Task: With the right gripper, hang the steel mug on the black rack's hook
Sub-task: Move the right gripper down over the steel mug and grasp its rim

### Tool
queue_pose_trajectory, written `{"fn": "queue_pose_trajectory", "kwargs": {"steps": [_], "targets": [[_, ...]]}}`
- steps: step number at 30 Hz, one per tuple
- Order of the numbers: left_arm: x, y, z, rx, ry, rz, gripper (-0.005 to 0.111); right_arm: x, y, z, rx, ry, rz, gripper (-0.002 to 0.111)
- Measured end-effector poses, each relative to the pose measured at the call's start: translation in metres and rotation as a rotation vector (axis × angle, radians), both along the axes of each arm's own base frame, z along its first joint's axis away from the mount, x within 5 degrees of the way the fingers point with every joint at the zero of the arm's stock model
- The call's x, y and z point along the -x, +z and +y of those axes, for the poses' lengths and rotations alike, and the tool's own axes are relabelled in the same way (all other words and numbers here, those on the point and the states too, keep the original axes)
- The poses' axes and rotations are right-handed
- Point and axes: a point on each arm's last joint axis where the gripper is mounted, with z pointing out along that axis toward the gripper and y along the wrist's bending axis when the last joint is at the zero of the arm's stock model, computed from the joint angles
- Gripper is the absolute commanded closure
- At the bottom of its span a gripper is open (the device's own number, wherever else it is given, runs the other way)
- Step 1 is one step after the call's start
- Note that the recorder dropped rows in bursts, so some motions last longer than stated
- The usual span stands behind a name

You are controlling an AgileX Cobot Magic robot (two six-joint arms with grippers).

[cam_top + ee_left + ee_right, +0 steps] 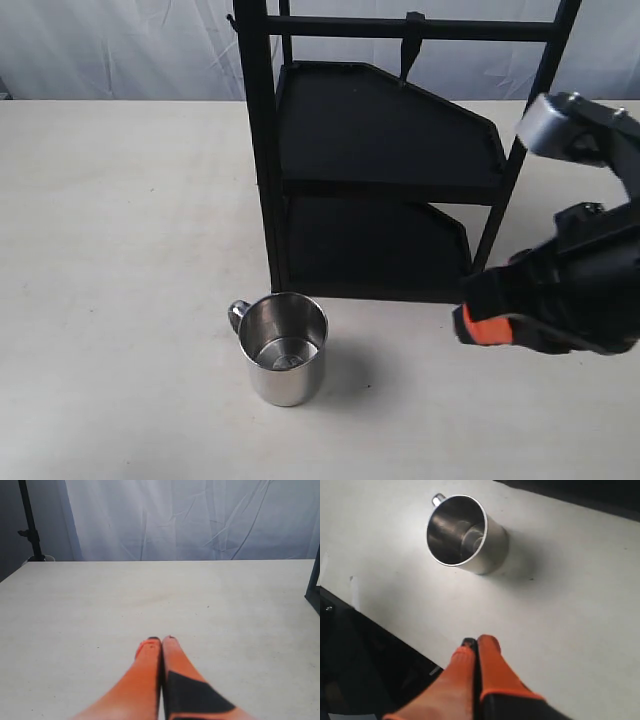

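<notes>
Steel mug [286,346] stands upright on the bench [120,260], untouched, at seven o'clock of the black rack [385,160]. Right gripper [478,326] hovers clenched and empty at the mug's three o'clock; grasping, lifting and hanging on the hook [409,47] remain.

A pale, off-white table [120,300] fills most of the exterior view, its surface matte with faint scuffs. Behind its far edge hangs a white, creased curtain [110,45] with soft folds. In the left wrist view the same curtain [190,520] spans the background, and a thin dark stand [29,522] rises at the table's far corner, a small knob jutting from its side.
</notes>
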Motion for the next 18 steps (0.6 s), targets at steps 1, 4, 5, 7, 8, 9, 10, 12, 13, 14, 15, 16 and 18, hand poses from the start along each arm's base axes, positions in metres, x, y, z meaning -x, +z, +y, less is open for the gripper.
{"fn": "queue_pose_trajectory", "kwargs": {"steps": [1,4,5,7,8,9,10,12,13,14,15,16,18], "targets": [[0.0,0.0,0.0,0.0,0.0,0.0,0.107,-0.001,-0.001,0.006,-0.01,0.005,-0.003,0.109],[0.0,0.0,0.0,0.0,0.0,0.0,0.107,-0.007,-0.007,0.024,-0.016,0.028,-0.019,0.109],[0.0,0.0,0.0,0.0,0.0,0.0,0.107,-0.009,-0.012,0.03,-0.01,0.039,-0.009,0.109],[0.0,0.0,0.0,0.0,0.0,0.0,0.107,-0.015,-0.023,0.042,0.004,0.049,0.016,0.106],[0.0,0.0,0.0,0.0,0.0,0.0,0.107,-0.017,-0.029,0.048,0.016,0.053,0.033,0.101],[0.0,0.0,0.0,0.0,0.0,0.0,0.107,-0.02,-0.035,0.053,0.028,0.058,0.054,0.095],[0.0,0.0,0.0,0.0,0.0,0.0,0.107,-0.022,-0.04,0.056,0.037,0.056,0.072,0.088],[0.0,0.0,0.0,0.0,0.0,0.0,0.107,-0.028,-0.051,0.062,0.063,0.054,0.113,0.07],[0.0,0.0,0.0,0.0,0.0,0.0,0.107,-0.032,-0.054,0.065,0.068,0.048,0.119,0.065],[0.0,0.0,0.0,0.0,0.0,0.0,0.107,-0.035,-0.058,0.067,0.078,0.043,0.128,0.058],[0.0,0.0,0.0,0.0,0.0,0.0,0.107,-0.04,-0.06,0.069,0.08,0.032,0.132,0.057],[0.0,0.0,0.0,0.0,0.0,0.0,0.107,-0.044,-0.062,0.072,0.081,0.022,0.134,0.057],[0.0,0.0,0.0,0.0,0.0,0.0,0.107,-0.053,-0.065,0.077,0.082,0.008,0.125,0.057]]}}
